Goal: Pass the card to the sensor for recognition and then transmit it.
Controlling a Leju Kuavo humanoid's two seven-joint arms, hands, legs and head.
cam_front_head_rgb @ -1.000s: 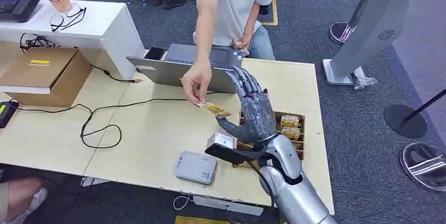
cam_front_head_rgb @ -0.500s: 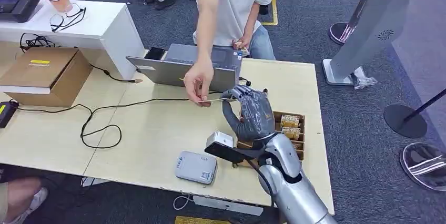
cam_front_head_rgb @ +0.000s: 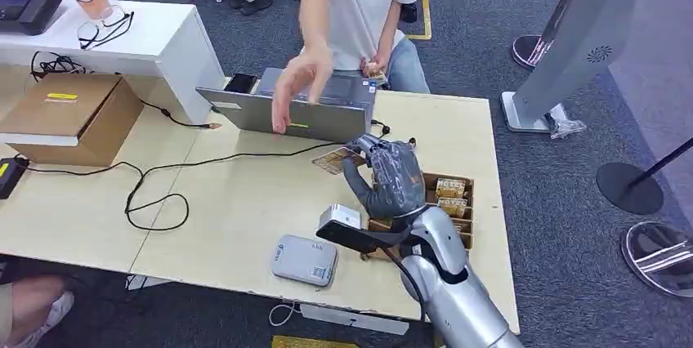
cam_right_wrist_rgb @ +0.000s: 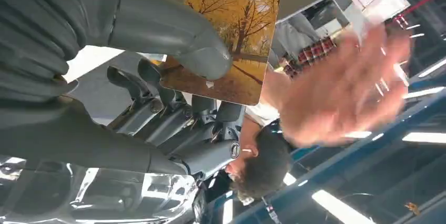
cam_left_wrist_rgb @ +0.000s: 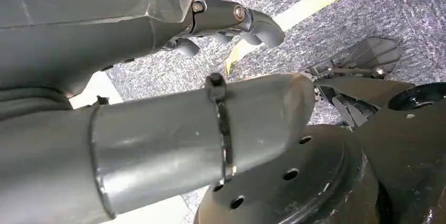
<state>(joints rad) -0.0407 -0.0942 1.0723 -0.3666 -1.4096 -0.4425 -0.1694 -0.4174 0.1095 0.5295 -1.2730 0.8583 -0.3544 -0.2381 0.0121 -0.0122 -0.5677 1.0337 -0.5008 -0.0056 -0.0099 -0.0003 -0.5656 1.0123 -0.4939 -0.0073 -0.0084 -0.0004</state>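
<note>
1. Card pinched by the right hand, thumb on one face and fingers curled behind the other; printed with an autumn tree scene and the word "HOTEL" in the right wrist view.
2. Held above the table, just in front of the open laptop and beside the wooden tray of stacked cards.
3. Sensor, a flat grey pad with rounded corners, lying near the table's near edge, well apart from the card, closer to the robot.
4. Left hand hanging over grey carpet, with a yellow floor line beyond; thumb straight, darker fingers extended, nothing visible between them.
5. Person's hand raised above the laptop, blurred, apart from the card, fingers pointing down.
6. Black cable looping across the tabletop; cardboard box at the far left; glasses on the white counter.
</note>
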